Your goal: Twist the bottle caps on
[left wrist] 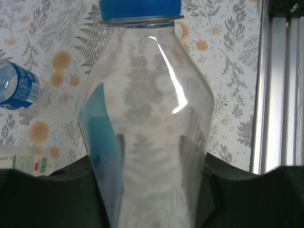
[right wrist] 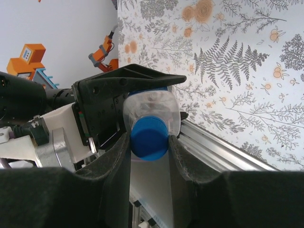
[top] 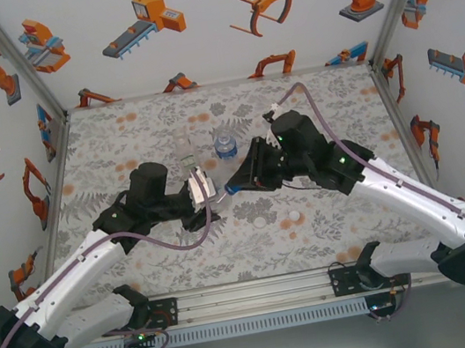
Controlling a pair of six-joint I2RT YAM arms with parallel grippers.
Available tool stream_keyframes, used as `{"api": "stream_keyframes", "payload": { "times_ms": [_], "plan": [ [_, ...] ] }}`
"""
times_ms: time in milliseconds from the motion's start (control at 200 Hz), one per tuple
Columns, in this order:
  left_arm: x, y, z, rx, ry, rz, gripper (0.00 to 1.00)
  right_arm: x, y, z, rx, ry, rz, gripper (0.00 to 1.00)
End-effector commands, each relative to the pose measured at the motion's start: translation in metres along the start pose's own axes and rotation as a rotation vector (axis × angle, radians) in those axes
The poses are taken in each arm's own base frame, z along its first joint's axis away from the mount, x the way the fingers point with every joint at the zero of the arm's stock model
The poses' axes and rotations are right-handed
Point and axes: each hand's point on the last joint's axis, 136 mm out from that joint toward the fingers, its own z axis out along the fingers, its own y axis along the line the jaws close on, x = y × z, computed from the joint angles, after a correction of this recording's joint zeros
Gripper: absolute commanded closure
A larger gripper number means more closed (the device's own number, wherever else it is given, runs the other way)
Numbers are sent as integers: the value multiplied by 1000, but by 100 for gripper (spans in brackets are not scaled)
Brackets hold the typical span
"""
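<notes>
While right gripper (right wrist: 149,145) clamps cap (right wrist: 148,137), water bottle (top: 225,146) (upright) behind.

Floral table (top: 146,135) — white walls (top: 212,52), orange robot stickers (top: 145,23).

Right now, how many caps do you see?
3. Two white caps lie loose on the table; the blue cap is on the bottle, pinched by the right gripper. More could hide under the arms.

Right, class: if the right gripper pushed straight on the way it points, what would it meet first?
The right gripper is shut on the blue cap. Straight behind that comes the clear bottle, held by the left gripper. Depth beyond is unclear.
</notes>
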Motion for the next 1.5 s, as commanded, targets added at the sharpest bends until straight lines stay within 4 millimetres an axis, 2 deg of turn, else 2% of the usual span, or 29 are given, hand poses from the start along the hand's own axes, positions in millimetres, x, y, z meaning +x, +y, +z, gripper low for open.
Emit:
{"api": "stream_keyframes", "payload": {
  "times_ms": [0,75,195,461,551,661,756,871,991,1497],
  "plan": [
    [-38,-11,-5,59,-149,88,100,-5,7,2,-1,-15,-7,75],
    [-37,-13,-5,64,-143,87,100,-10,11,-8,19,-29,-117,60],
    [-32,-15,-5,75,-125,81,100,-18,25,-26,-8,-56,-293,48],
    [-34,-23,-8,113,-138,79,100,-24,64,-60,-157,-124,-727,50],
    [-36,-27,-9,135,-150,79,100,-2,83,-69,-296,-83,-987,50],
    [-37,-30,-9,153,-157,77,100,23,95,-78,-462,-71,-1259,50],
    [-39,-32,-11,165,-166,77,100,43,92,-83,-560,-39,-1430,49],
    [-40,-34,-11,181,-172,76,100,57,75,-81,-569,4,-1620,47],
    [-41,-35,-12,190,-172,76,100,60,67,-75,-565,23,-1685,47],
    [-41,-37,-11,204,-170,75,100,68,58,-54,-632,72,-1614,52]
  ]
}}
